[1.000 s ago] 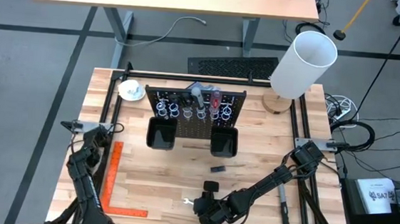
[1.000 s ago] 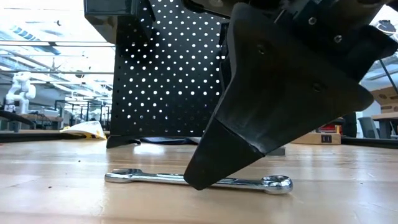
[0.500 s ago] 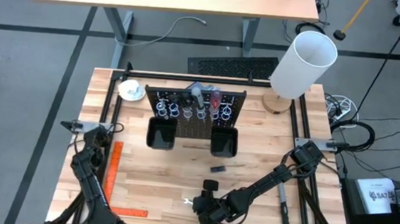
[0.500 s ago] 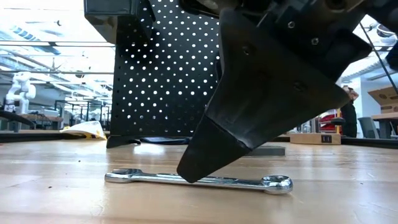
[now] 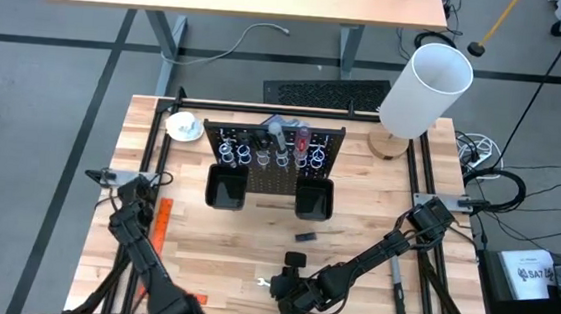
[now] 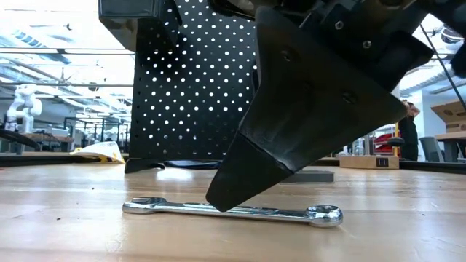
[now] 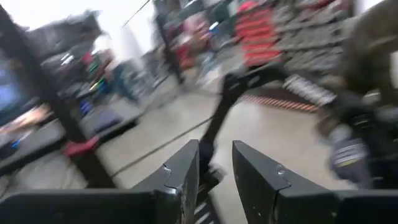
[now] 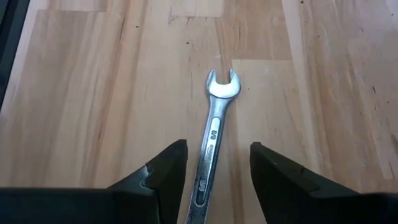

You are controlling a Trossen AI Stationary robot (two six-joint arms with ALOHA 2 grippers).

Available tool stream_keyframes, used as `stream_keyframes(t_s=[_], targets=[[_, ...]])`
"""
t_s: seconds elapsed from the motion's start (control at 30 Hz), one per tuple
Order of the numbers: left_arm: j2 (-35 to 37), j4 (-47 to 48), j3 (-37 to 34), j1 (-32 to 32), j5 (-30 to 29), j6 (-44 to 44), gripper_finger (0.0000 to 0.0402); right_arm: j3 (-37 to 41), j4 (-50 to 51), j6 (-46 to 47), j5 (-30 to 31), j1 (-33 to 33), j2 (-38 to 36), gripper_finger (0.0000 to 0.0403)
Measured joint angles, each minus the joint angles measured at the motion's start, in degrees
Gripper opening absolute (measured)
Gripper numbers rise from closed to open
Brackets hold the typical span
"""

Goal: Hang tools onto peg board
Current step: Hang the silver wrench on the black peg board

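Wrench (image 8: 213, 140) lies between right tool's (image 8: 213, 171) spread fingers.

bare table (image 5: 213, 247) around wrench (image 8: 212, 146), peg board (image 5: 272, 161) well behind

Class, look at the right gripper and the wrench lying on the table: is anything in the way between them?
Nothing visible. The right gripper is open, its fingers on either side of the wrench, with only bare table around it.
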State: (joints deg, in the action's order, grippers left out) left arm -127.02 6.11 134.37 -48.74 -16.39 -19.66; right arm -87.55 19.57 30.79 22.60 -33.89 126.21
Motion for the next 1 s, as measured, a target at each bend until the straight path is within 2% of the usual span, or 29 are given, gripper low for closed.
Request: stream_keyframes(t_s=[0.33,0.77,1.0], targets=[[0.74,7.30,0.00,0.26,-11.76,0.28,0.0061,0.00,-0.02,1.31,-0.15,-1.57,-0.09,0.0167],[4.76,15.60,0.00,-4.68,-25.47,-0.15,0.0036,-0.02,-0.07,3.06,0.04,-2.36,-0.09,0.0167],[7.19,19.22,0.00,-7.85,-30.47,-0.12,0.0022,-0.02,-0.11,3.13,0.08,-2.40,-0.09,0.0167]])
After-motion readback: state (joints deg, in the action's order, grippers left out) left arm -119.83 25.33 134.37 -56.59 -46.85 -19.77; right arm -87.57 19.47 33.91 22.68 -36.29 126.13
